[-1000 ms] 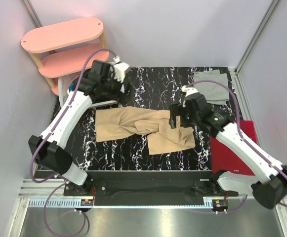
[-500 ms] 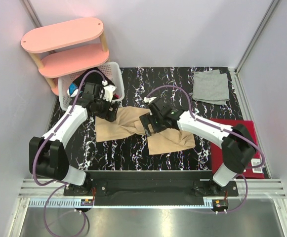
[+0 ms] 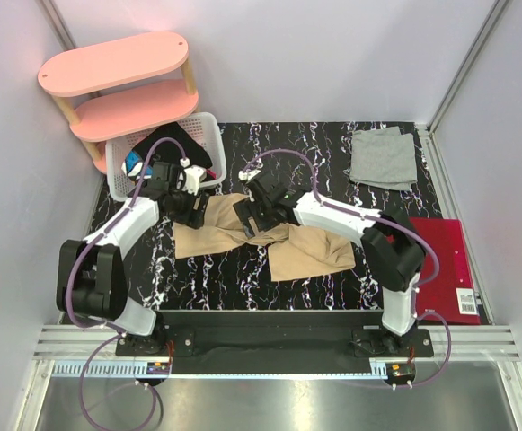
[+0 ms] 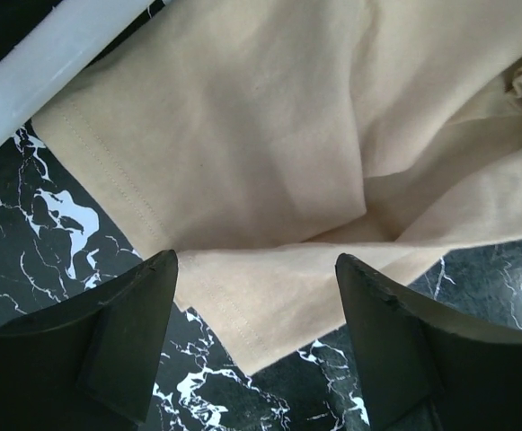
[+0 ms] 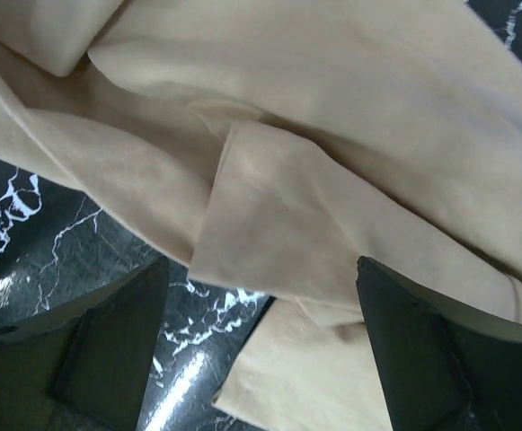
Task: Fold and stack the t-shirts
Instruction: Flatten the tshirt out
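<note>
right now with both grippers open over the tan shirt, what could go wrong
The tan shirt lies bunched in overlapping folds under the right gripper; closing there may pinch several layers and keep the twist. The left gripper hangs over the hem right beside the white basket, so a pull could snag its rim.

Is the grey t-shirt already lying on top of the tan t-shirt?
No, the grey t-shirt lies alone at the far right corner, apart from the tan t-shirt.
</note>
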Available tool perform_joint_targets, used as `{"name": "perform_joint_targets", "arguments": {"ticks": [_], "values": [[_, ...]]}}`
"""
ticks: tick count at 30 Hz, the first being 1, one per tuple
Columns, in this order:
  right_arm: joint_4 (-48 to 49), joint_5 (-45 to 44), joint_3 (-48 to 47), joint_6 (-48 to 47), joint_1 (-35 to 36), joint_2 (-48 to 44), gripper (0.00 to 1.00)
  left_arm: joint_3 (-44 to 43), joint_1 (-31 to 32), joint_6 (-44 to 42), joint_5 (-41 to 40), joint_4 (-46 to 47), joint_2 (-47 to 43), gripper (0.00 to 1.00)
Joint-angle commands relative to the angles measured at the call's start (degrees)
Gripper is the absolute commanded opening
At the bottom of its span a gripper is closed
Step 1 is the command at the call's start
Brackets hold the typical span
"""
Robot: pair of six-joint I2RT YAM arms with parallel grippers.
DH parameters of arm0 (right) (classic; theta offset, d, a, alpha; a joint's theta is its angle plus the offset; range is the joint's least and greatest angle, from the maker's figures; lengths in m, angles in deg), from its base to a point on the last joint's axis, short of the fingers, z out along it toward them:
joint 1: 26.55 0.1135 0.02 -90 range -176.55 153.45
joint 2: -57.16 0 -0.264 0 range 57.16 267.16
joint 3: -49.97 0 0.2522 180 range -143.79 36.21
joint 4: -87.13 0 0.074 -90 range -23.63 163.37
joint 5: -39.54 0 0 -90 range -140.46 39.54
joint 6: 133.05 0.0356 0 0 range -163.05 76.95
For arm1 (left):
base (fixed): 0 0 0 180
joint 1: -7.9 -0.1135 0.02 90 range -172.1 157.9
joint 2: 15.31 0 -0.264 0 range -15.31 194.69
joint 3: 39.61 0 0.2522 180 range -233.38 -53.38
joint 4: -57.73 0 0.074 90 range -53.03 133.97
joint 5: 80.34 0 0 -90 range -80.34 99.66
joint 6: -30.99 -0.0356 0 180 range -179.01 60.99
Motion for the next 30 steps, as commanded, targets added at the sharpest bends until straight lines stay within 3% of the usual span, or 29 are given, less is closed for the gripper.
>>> {"name": "perform_joint_targets", "arguments": {"ticks": [1, 7, 19, 24, 30], "values": [[1.82, 1.6, -3.39, -1.0, 1.42, 3.24, 0.91, 1.0, -0.1, -0.47, -1.05, 4.31, 0.81, 0.75], [1.91, 0.55, -4.71, -1.35, 1.51, 5.96, 0.8, 2.76, -0.45, -0.73, -1.4, 5.55, 0.02, 0.75], [1.82, 0.03, -4.97, -0.82, 1.51, 5.1, 0.0, 7.24, -0.63, -2.4, -4.3, 8.8, -4.19, 0.73], [1.13, -0.24, -3.92, -0.83, 1.43, 3.25, 0.0, 6.11, -0.89, -1.88, -5.18, 9.33, -5.69, 0.75], [-0.28, -2.35, 0.81, -0.21, 1.6, -5.62, 0.0, 3.56, -1.15, -1.35, -5.62, 9.15, -4.82, 0.8]]}}
